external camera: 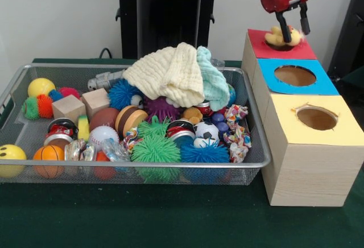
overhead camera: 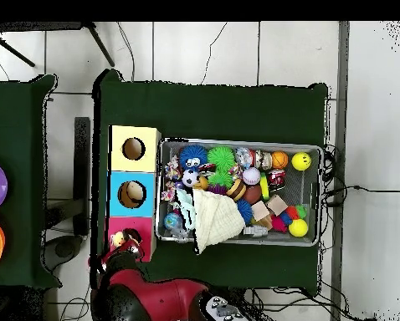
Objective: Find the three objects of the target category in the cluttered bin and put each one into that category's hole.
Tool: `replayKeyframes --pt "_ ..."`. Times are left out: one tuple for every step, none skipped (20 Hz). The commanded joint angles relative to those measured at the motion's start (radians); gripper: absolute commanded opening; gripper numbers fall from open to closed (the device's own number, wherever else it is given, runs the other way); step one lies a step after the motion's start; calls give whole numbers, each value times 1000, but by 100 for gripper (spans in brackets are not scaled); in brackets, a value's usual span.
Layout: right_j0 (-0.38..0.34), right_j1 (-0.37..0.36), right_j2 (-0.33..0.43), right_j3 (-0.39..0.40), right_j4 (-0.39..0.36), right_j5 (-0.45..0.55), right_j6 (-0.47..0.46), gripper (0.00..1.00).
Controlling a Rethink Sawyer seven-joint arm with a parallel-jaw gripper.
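Note:
The yellow duckling with an orange beak lies on the red-surround hole at the far end of the pale wooden box. My gripper hangs right over it, fingers spread; one finger stands in front of the duckling, the other at its right side. In the overhead view the gripper covers the red surround. The wire mesh bin stands left of the box, but right of it in the overhead view, full of clutter. No other stuffed animal shows clearly; the striped one is hidden.
A cream cloth and a mint cloth are heaped at the bin's back. Green and blue puffer balls, yellow balls, wooden cubes and cans fill it. The blue-surround hole and yellow-surround hole lie nearer the camera.

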Motion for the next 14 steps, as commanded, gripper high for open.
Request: replayKeyframes --pt "-4 -32 -27 -143 1 -14 217 100" --pt "-1 -43 -31 -141 7 -11 215 100" --pt "2 -55 -35 -140 13 -7 214 100" --pt "5 -67 -39 -138 19 -4 213 100" --pt "7 -75 -41 -138 21 0 213 100" --pt "6 -84 -40 -139 25 12 211 100" --pt "9 -89 -42 -141 30 20 209 100" --pt "12 -95 -45 -144 34 28 207 100" --pt "12 -100 -45 -144 37 37 206 100" --pt "17 -106 -52 -147 44 47 202 100" --pt "20 -112 -55 -147 46 54 200 100" --pt "28 -119 -63 -151 55 73 192 100" --pt "32 -126 -67 -151 58 80 191 100" --pt "38 -130 -76 -153 64 92 187 100"
